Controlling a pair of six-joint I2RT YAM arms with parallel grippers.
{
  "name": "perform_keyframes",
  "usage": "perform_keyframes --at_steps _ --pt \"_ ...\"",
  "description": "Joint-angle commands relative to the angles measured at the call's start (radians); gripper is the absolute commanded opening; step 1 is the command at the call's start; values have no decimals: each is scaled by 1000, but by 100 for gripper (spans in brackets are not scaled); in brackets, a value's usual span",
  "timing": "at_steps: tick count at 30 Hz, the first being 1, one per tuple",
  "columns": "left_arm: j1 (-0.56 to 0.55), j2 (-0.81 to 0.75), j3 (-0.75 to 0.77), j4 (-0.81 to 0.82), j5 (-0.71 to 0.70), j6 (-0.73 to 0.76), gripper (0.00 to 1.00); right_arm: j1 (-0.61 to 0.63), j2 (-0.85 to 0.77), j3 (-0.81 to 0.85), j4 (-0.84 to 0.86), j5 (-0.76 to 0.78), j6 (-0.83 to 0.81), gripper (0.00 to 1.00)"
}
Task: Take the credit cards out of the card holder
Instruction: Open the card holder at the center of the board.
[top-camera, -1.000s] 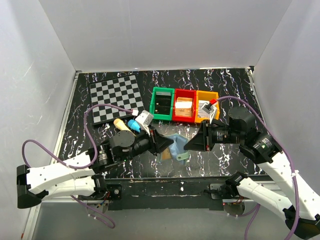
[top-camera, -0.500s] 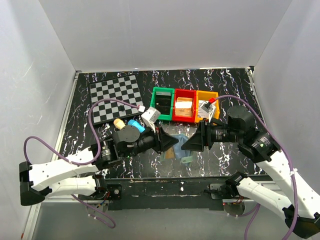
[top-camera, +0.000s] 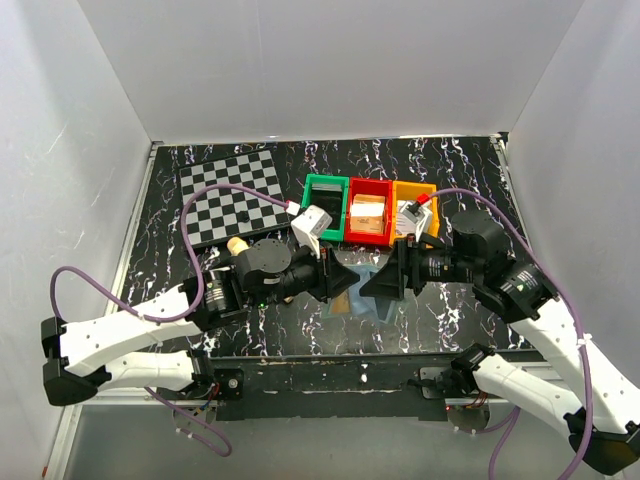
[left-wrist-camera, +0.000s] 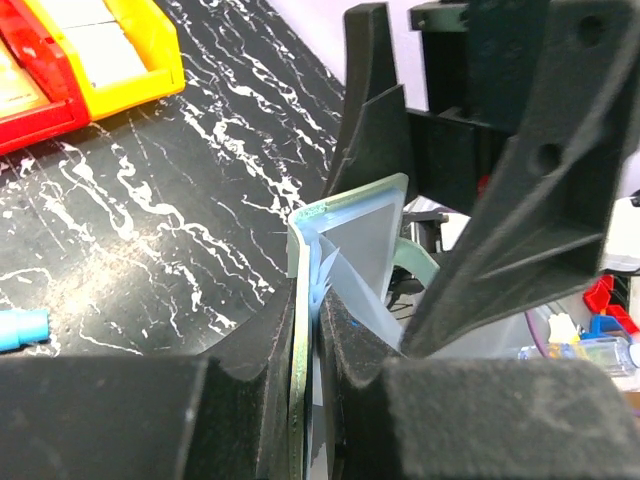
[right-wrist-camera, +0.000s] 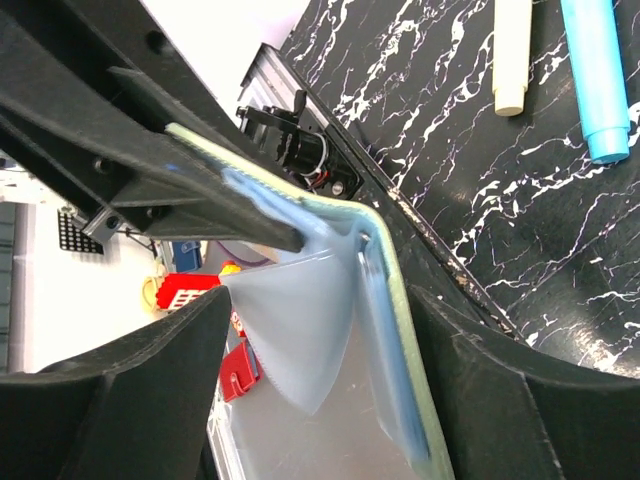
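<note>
Over the worktop (top-camera: 460, 170) the right hand (right-wrist-camera: 320, 340) has just spread wide, likely to regrasp, while the left hand (left-wrist-camera: 305, 340) pinches the card holder (left-wrist-camera: 365, 230).

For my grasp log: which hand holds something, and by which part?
The left hand pinches the card holder by one panel; the right hand is open.

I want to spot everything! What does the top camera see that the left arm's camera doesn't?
Only the top camera shows the checkered board and the green bin. Only the left wrist camera shows, up close, the left claw pinching the edge of the card holder, with its pale blue insides fanned open. Both show the card holder, the red bin, the yellow bin and the open right claw, one finger on either side of the holder.
</note>
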Motion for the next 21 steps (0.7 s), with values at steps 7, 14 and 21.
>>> perform_keyframes --at_steps 7,14,21 --pt "-4 -21 12 -42 -40 7 0 -7 -51 -14 82 -47 13 82" --pt "-4 -18 31 -31 -17 -10 0 -8 -14 -22 63 -59 2 60" --pt "-4 -9 51 -22 8 -13 8 -7 -7 -45 78 -56 8 16"
